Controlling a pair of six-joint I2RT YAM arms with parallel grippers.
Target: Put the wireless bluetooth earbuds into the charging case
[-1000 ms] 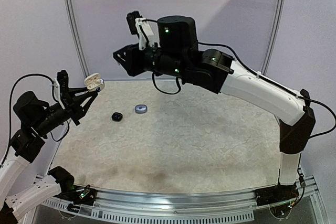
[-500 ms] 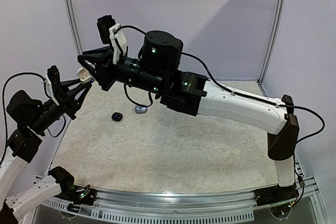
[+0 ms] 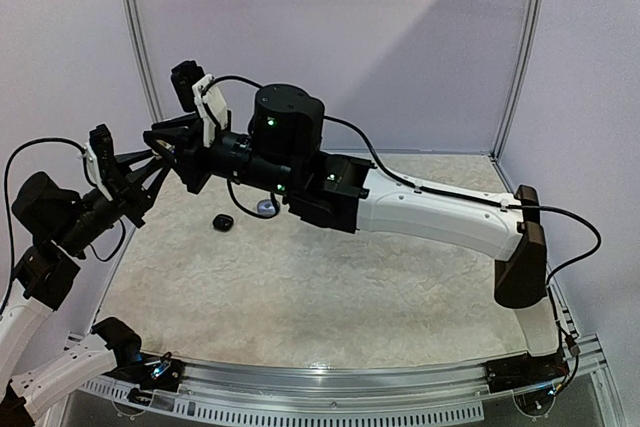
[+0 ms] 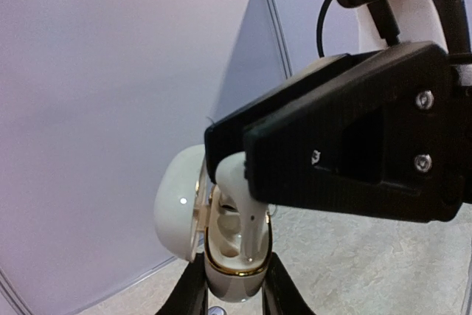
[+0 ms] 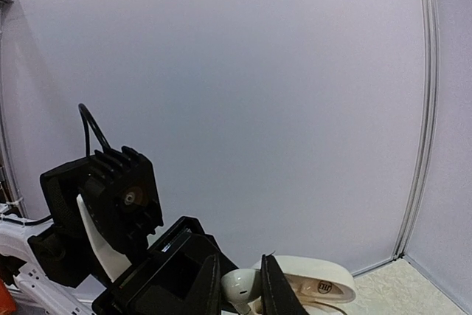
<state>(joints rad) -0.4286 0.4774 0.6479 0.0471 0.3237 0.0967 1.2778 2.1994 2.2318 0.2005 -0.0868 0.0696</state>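
The white earbud (image 4: 240,201) is pinched between the right gripper (image 5: 240,289) fingers, jaws clamped on its head. Its stem points down into the open charging case (image 4: 232,282), but the wells are shadowed, so I cannot tell whether it is seated. The case stands upright, lid (image 4: 177,204) swung open, and the left gripper (image 4: 236,285) jaws are clamped on its lower body. In the left wrist view the black fingers hide much of the earbud, and in the right wrist view the bottom edge cuts off both earbud and case. From above neither can be made out where the grippers meet, raised over the far left corner of the table (image 3: 350,277), near the left wall's upright post (image 3: 135,37). Below them lie a small black object (image 3: 223,221) and a silvery-grey object (image 3: 265,209), which is half hidden behind the right arm. Whether these are buds or cases I cannot tell.
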